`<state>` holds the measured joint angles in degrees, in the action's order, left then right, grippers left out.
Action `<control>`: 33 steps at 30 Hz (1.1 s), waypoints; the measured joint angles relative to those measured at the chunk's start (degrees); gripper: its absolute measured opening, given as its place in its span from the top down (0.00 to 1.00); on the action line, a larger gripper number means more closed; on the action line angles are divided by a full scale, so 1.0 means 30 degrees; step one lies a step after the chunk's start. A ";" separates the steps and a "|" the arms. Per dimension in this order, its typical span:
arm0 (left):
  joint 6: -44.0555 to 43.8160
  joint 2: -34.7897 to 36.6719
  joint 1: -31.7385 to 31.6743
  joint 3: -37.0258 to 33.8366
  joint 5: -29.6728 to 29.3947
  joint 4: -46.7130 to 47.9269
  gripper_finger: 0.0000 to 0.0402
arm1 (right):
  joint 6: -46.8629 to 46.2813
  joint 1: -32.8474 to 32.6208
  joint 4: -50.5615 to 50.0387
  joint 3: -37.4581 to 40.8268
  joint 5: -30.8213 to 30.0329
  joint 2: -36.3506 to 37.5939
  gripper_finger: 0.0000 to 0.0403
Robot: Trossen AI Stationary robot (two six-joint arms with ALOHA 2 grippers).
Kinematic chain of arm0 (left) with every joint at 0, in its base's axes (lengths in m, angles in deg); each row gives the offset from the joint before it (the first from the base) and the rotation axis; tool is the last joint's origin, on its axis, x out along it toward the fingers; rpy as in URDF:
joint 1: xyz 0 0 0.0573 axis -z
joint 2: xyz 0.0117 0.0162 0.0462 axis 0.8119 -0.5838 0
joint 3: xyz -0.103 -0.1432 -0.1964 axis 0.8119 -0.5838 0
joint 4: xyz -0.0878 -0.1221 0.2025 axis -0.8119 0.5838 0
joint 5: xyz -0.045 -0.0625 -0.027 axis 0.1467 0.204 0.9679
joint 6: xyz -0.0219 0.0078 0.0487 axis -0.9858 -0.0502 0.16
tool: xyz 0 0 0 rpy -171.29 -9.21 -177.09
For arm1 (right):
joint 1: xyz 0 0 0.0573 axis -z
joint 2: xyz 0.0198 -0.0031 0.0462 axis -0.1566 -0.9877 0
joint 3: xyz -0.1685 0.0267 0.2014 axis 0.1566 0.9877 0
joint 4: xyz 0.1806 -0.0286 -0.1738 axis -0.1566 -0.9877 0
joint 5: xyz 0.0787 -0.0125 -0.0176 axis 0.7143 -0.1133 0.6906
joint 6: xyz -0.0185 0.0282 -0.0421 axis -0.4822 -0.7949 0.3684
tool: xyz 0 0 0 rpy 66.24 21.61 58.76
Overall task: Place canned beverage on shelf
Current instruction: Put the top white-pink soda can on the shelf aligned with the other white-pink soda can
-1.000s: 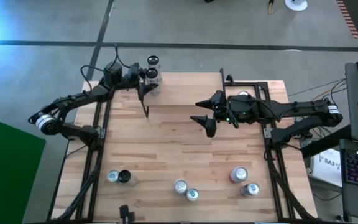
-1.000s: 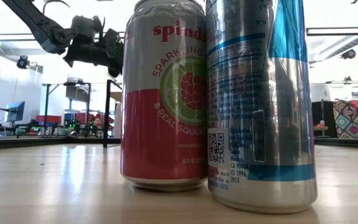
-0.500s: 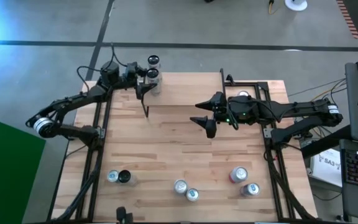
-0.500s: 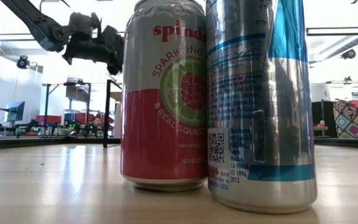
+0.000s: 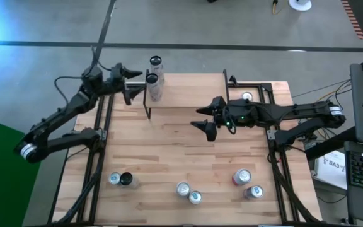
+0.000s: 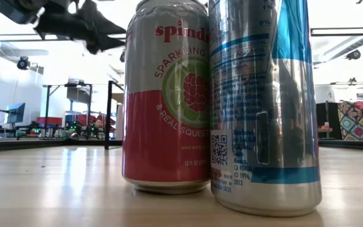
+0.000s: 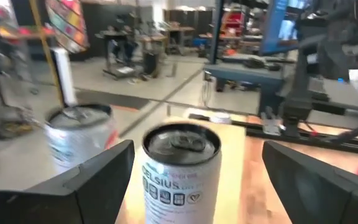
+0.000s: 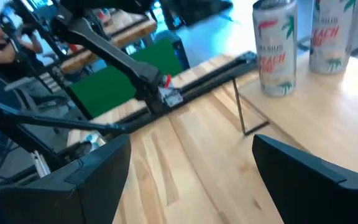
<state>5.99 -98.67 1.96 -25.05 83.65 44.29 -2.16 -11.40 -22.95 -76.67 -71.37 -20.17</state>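
Note:
The shelf (image 5: 188, 93) stands at the table's far side, on thin black wire legs (image 5: 147, 108). Two cans stand upright on their bases at its left end: a white Celsius can (image 5: 151, 79), also in the left wrist view (image 7: 180, 168), and a second can (image 5: 155, 62) behind it. My left gripper (image 5: 132, 82) is open and empty, just left of the Celsius can. Its fingers (image 7: 92, 180) stand on either side of the can, short of it. My right gripper (image 5: 201, 120) is open and empty above the table's middle.
Several loose cans stand near the table's near edge: a pair at the left (image 5: 120, 179), a pair in the middle (image 5: 188, 193) and a pair at the right (image 5: 247, 184). Two of them fill the low view (image 6: 166, 94) (image 6: 263, 107). Bare wood lies between them and the shelf.
My left gripper has drawn back from the Celsius can toward the table's left edge and has risen. The can has stayed upright on the shelf.

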 joint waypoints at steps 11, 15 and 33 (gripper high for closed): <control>-0.1145 0.1958 0.0125 0.0007 -0.0637 0.4812 0.16 | -0.0823 -0.0203 0.1152 -0.0165 0.0196 -0.2065 0.19; -0.1560 0.2750 0.0125 0.0007 -0.0722 0.6999 0.20 | -0.1421 -0.0544 0.0796 -0.0247 0.0171 -0.2201 0.19; -0.2018 -0.0113 0.3054 -0.0036 0.0104 0.6282 0.23 | -0.1224 -0.0792 0.0669 -0.0262 -0.0518 -0.1466 0.19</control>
<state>-0.07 -99.01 11.13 -25.16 83.97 63.14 -5.83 -13.78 -20.95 -77.46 -72.92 -24.57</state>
